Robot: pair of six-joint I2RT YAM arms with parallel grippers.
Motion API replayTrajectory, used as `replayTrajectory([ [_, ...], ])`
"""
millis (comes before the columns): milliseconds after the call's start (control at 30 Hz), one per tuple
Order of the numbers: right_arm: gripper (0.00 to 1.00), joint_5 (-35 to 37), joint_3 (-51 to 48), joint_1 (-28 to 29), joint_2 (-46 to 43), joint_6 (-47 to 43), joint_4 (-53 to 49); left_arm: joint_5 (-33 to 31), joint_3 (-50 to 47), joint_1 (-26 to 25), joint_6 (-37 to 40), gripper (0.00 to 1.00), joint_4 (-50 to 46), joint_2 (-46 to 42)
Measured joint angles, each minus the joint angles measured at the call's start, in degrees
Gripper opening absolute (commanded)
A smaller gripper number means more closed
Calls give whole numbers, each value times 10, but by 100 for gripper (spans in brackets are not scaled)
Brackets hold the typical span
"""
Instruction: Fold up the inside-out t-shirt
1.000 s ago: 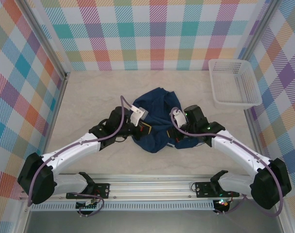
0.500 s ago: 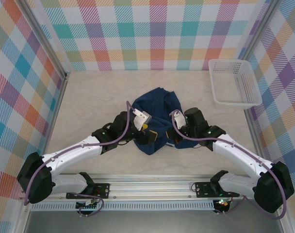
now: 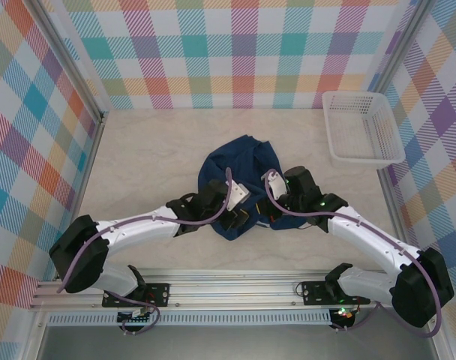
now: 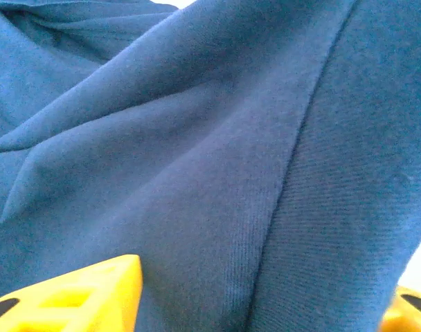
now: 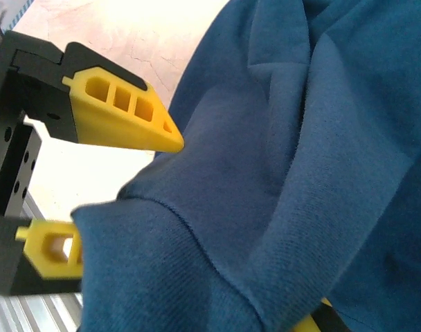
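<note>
**One navy shirt heaped mid-table, both pincers at its near edge**

Top view: one white basket (image 3: 361,127) sits at the upper right of the table (image 3: 138,157), well apart from the single inside-out t-shirt (image 3: 239,165), a dark navy heap at centre; the left gripper (image 3: 239,219) and right gripper (image 3: 277,217) meet at its lower edge, their arms partly covering it.

Left wrist: seamed navy cloth lies between two yellow fingertips (image 4: 79,290) in the lower corners.

Right wrist: at the left of the frame the left gripper's fingers stand apart, a hem reaching between them; the right gripper is closed on a fold, its fingers buried under cloth.
</note>
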Motion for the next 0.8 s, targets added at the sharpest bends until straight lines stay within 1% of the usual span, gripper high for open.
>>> replayTrajectory([
  [67,0,8,0,0,-2,0,-4,18,1,17,-10,17,4,0],
  [100,0,11,0,0,-4,0,-6,26,2,25,-15,10,5,0],
  [167,1,18,0,0,-11,-1,-9,51,8,44,-29,0,6,-1],
  [200,3,28,0,0,-14,0,-10,67,9,52,-36,0,10,-2],
  [233,8,43,0,1,-17,0,-12,85,9,59,-54,0,14,-5],
  [333,29,103,0,10,-20,15,-24,139,2,75,-103,0,30,-33],
  [367,34,120,0,15,-20,19,-26,153,-2,79,-119,0,36,-48],
  [433,41,135,-5,33,-23,30,-17,172,-6,84,-148,0,46,-73],
  [500,47,128,-25,46,-38,41,11,184,-6,84,-167,0,53,-85],
  [567,51,107,-51,52,-51,56,44,195,-7,84,-182,0,59,-88],
  [667,62,83,-69,53,-49,75,85,203,-8,84,-196,0,57,-88],
  [800,68,59,-71,59,-29,81,131,208,-8,84,-206,0,57,-88],
])
